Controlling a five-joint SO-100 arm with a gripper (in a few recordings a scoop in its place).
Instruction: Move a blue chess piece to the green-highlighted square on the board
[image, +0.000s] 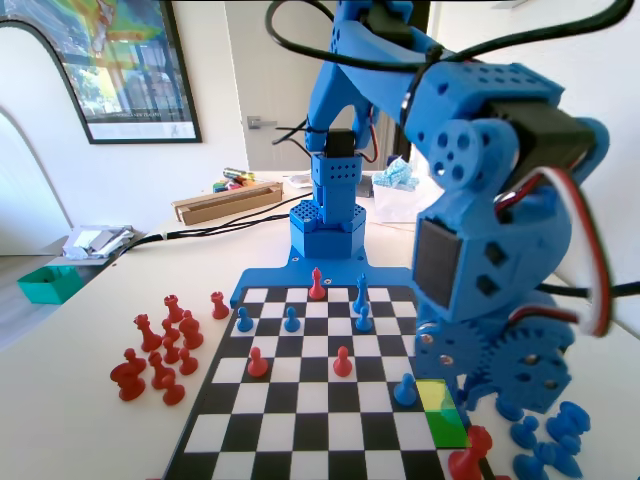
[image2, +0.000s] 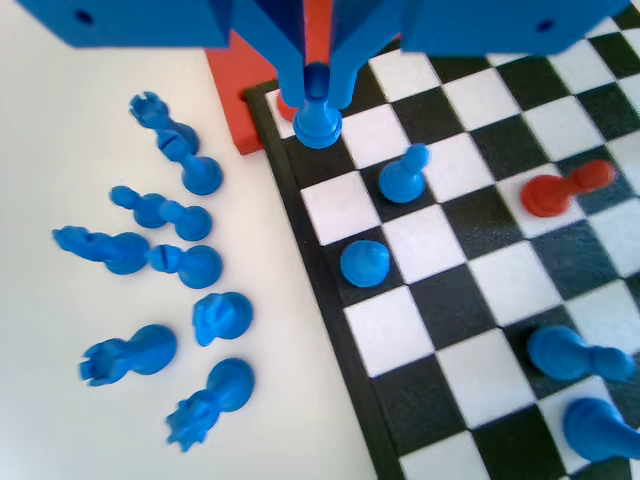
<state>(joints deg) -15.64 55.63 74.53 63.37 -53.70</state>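
Pawn (image2: 318, 118) pinched between tool (image2: 316, 95) jaws, hanging base-down above board (image2: 330, 300) corner, near its edge. Green-highlighted square (image: 440, 412) sits at same edge, in plain view. Risk: shallow grip lets pawn slip; descent could clip neighbouring blue pawn (image2: 402, 175).

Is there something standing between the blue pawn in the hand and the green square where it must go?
Nothing visible does. The hand holds the blue pawn at the board's edge, near the green square. A red piece and a second blue pawn stand beside, not between.
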